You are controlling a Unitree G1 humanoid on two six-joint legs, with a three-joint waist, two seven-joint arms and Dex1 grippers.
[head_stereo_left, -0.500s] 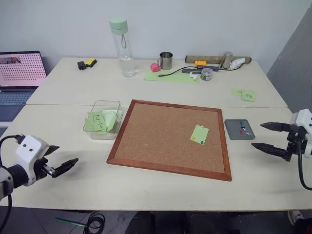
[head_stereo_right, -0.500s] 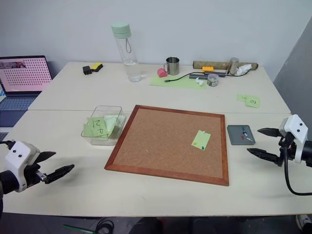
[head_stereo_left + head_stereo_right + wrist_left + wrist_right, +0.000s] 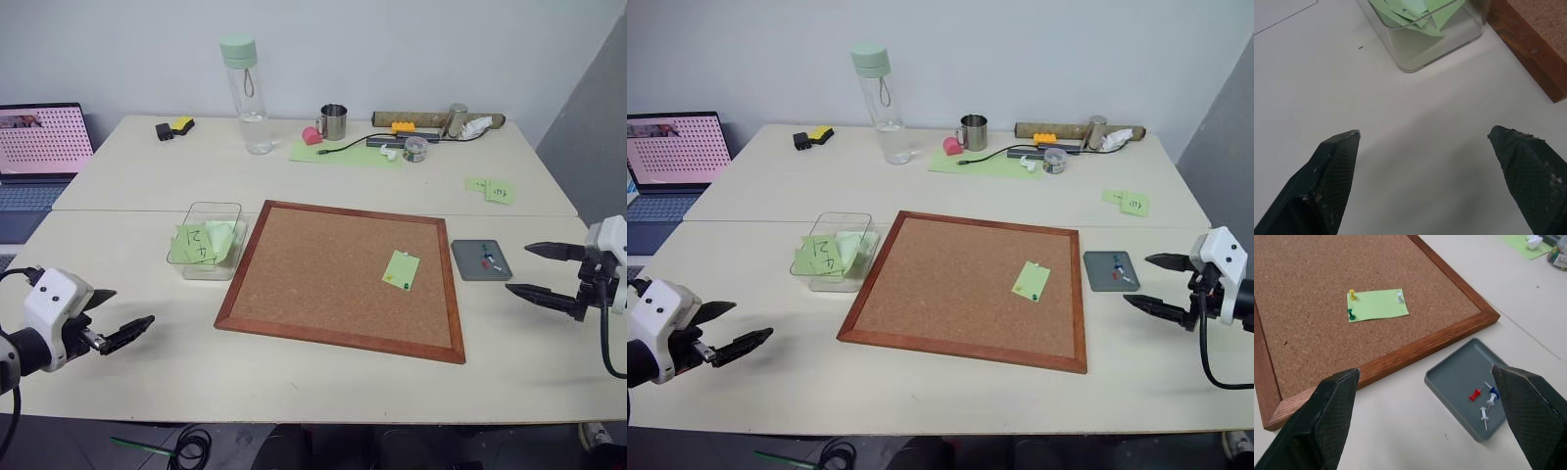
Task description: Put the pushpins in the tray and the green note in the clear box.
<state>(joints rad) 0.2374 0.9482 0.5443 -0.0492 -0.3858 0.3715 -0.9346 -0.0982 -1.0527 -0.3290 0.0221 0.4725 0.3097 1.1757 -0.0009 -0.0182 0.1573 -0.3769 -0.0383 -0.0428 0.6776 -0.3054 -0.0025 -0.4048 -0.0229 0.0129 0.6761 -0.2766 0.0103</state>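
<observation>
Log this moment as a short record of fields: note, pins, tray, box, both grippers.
green note: flat on the corkboard, near its right side
pins on note: three, yellow, green, white
tray: on the table right of the corkboard, holding red, blue and white pins
clear box: left of the corkboard, several green notes inside
left gripper: fingers open, holding nothing, over the table short of the box
right gripper: fingers open, holding nothing, right of the tray
</observation>
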